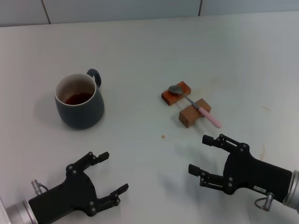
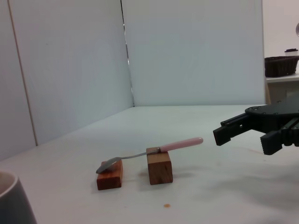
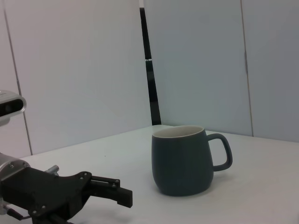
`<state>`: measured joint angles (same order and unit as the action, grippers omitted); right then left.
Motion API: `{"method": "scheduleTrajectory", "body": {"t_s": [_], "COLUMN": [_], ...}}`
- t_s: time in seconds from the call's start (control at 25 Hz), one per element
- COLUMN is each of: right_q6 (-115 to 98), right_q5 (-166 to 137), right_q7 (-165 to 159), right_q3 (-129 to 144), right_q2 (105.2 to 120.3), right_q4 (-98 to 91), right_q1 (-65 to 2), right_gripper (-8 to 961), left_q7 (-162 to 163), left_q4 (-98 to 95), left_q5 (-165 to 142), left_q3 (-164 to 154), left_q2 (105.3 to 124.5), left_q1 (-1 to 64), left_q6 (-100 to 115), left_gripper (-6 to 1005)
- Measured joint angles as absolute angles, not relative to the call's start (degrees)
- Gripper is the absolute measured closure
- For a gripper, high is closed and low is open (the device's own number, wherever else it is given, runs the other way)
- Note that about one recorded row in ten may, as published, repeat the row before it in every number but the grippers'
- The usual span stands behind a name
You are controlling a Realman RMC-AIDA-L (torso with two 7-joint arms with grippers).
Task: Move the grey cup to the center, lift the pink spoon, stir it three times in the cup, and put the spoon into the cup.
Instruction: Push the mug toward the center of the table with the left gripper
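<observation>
The grey cup [image 1: 79, 101] stands upright on the white table at the left, handle pointing away from me, brown residue inside. It also shows in the right wrist view [image 3: 183, 160] and at the edge of the left wrist view [image 2: 14, 200]. The pink spoon [image 1: 195, 105] lies across two wooden blocks right of centre, bowl on the far block, pink handle toward my right arm; it shows in the left wrist view [image 2: 154, 152]. My left gripper [image 1: 112, 173] is open, near the front edge below the cup. My right gripper [image 1: 201, 154] is open, in front of the spoon.
Two brown wooden blocks [image 1: 176, 93] [image 1: 194, 112] hold the spoon off the table. A small crumb [image 1: 163, 136] lies near the middle. A wall of pale panels [image 1: 140, 9] runs along the table's far edge.
</observation>
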<state>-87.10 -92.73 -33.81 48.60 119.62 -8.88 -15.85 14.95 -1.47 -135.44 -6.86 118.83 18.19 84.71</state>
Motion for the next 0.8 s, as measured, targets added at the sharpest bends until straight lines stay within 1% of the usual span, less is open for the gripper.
{"method": "scheduleTrajectory", "body": {"t_s": [0.44, 0.64, 0.8], "right_q6": [-87.1, -87.1, -87.1], "right_q5": [-92.7, -92.7, -92.7], "right_q7": [-33.8, -33.6, -33.5], "right_q3": [48.6, 48.6, 48.6], "right_q2": [119.62, 119.61, 119.61], "right_q4": [-8.9, -8.8, -8.8], "right_q1": [-15.9, -15.7, -15.5], "right_gripper": [118, 118, 118], "left_q7": [14.8, 10.8, 5.2], "left_q4": [-1.4, -1.0, -0.8], "left_q5": [-135.0, -130.6, -129.2], "left_q3": [-6.2, 7.9, 18.7], "left_q2": [118.82, 118.53, 118.56], "left_q1": [18.1, 14.3, 13.2], "left_q6": [85.1, 92.1, 94.0], "left_gripper": [149, 151, 236]}}
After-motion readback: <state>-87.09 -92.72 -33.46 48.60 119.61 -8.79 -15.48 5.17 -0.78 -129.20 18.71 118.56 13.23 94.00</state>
